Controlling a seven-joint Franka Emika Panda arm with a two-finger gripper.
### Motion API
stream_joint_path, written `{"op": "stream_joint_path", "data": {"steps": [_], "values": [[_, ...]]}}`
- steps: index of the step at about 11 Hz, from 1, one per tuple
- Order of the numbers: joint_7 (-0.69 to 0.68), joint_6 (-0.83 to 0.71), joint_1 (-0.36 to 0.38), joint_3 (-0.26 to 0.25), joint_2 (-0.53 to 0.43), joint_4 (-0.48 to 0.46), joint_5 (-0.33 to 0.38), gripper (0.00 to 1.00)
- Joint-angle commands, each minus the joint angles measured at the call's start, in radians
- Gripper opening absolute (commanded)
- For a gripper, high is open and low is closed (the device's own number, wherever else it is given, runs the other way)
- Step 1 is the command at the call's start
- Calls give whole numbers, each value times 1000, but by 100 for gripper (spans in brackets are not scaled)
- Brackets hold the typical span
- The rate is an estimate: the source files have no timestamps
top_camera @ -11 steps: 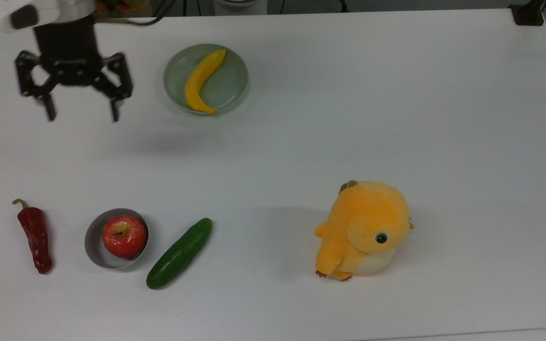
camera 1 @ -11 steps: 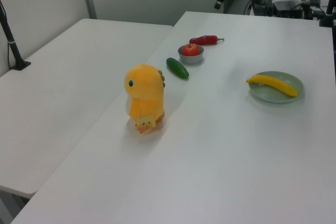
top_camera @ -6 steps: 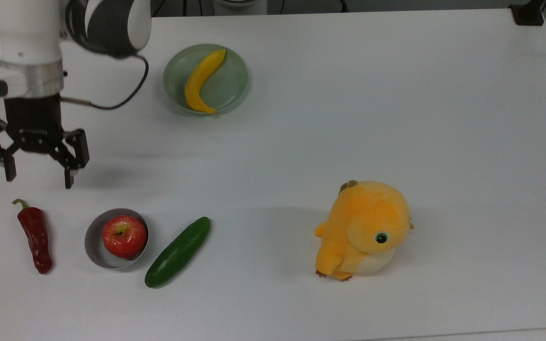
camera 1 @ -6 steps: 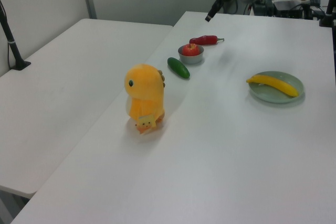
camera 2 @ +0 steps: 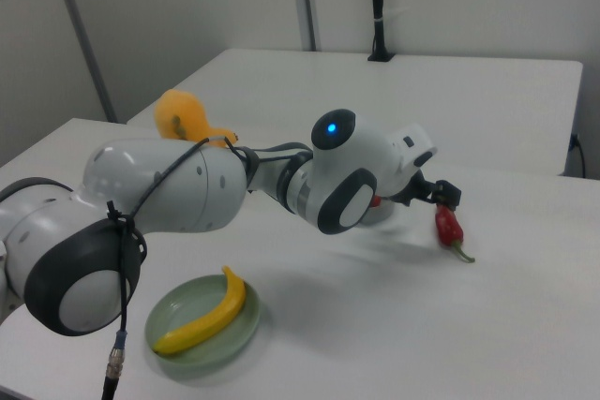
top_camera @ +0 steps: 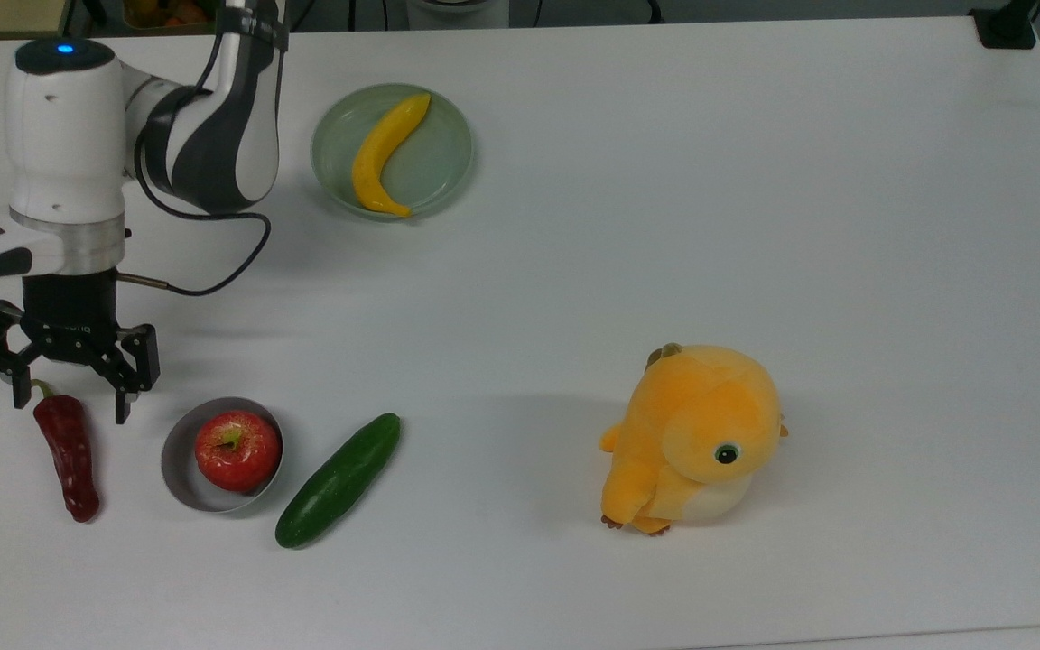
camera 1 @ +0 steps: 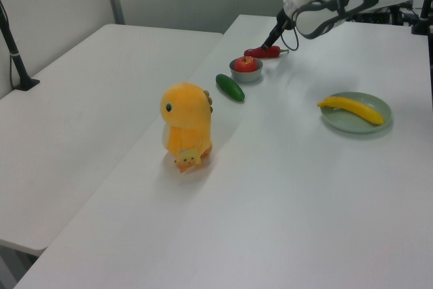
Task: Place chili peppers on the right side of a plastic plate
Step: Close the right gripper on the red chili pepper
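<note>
**Ana:** While the chili [top_camera: 68, 454] lies untouched on the table [top_camera: 755, 226], the gripper [top_camera: 69, 408] has travelled from beside the plastic plate [top_camera: 443, 162] down to the stem end, which it now straddles in the top view. A second ago it hung far up the top view's left edge.

**Ben:** So the approach is nearly over, and the grasp itself looks like the next step?

**Ana:** Probably. The fingers are spread wide with nothing between them except air above the chili's upper end.

**Ben:** How does the chili lie?

**Ana:** Its long axis runs almost straight up and down the top view, tilted slightly, with the curled green stem toward the gripper and the blunt tip away. It sits just beside the grey bowl [top_camera: 179, 469] holding the apple [top_camera: 237, 450], well apart from the plate, where a banana [top_camera: 383, 153] already rests.

**Ben:** The open span crosses that axis, then, which suits a pinch across the width.
</note>
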Motion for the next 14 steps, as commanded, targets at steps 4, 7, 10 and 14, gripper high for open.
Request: {"op": "stream_joint_path", "data": {"steps": [4,7,10,14], "values": [[-16,87,-10,-18,121,98,-8,100],[-17,87,-12,-23,133,110,-8,100],[-17,87,-9,-29,135,101,-10,84],[-19,87,-4,-29,147,96,-11,78]]}}
